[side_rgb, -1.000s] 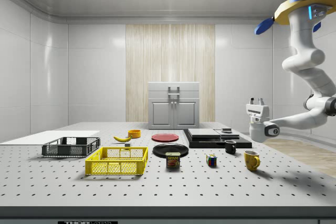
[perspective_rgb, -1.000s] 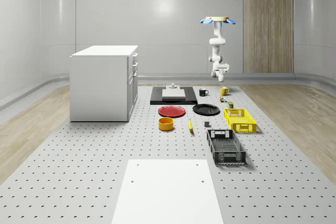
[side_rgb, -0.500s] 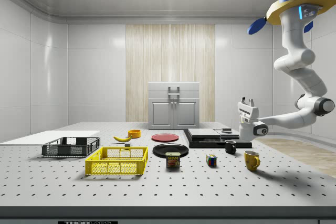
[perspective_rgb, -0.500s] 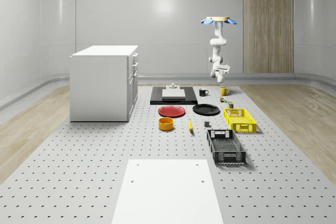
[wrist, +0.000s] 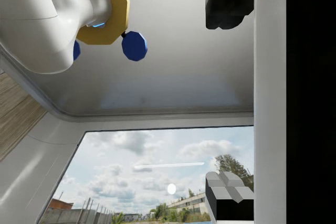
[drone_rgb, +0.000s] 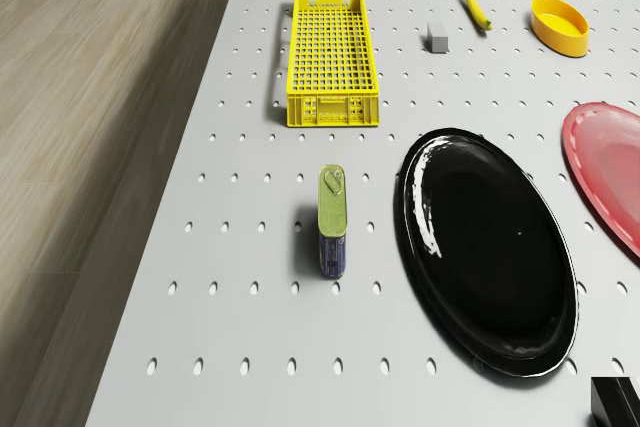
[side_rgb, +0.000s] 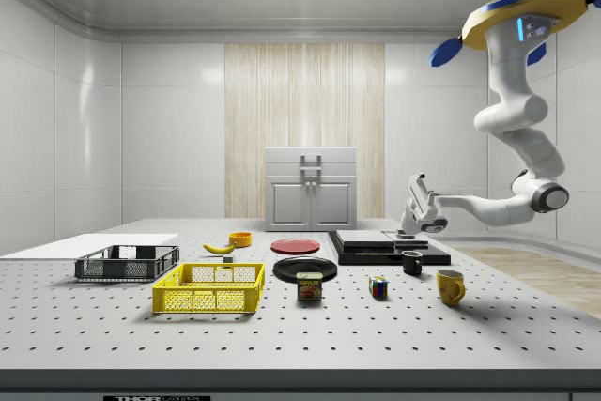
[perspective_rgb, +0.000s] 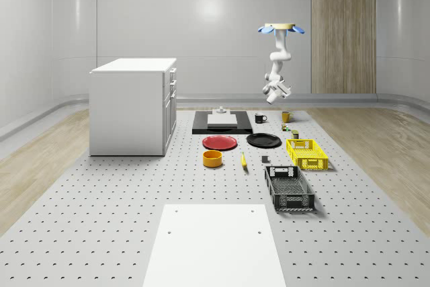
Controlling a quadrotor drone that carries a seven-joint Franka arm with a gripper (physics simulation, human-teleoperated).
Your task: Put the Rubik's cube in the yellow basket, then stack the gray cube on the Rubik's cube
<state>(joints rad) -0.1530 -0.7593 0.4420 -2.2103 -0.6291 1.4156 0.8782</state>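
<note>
Drone (side_rgb: 526, 21) hovers high over the far-right end of the surface (side_rgb: 282, 335) in the side view, arm bent down w/ the gripper (side_rgb: 414, 202) tilted up, in the air above the black mug (side_rgb: 412, 263) & the black slab (side_rgb: 385, 246). In the wrist view the two fingers (wrist: 227, 195) stand apart w/ nothing between them, i.e. released.

Rubik's cube (side_rgb: 377, 287) sits on the surface, in the side view at approx 3 o'clock of the spam can (side_rgb: 309, 286), at 9 o'clock of the yellow mug (side_rgb: 451, 285). Yellow basket (side_rgb: 210, 287) is at 9 o'clock of the can, w/ nothing in it. Gray cube (drone_rgb: 437, 37) sits on the surface; in the whole-scene view it (perspective_rgb: 265, 160) is between the banana (perspective_rgb: 243, 160) & the basket (perspective_rgb: 306, 153). Black plate (drone_rgb: 487, 260) lies just beside the can (drone_rgb: 332, 219), apart.
</note>
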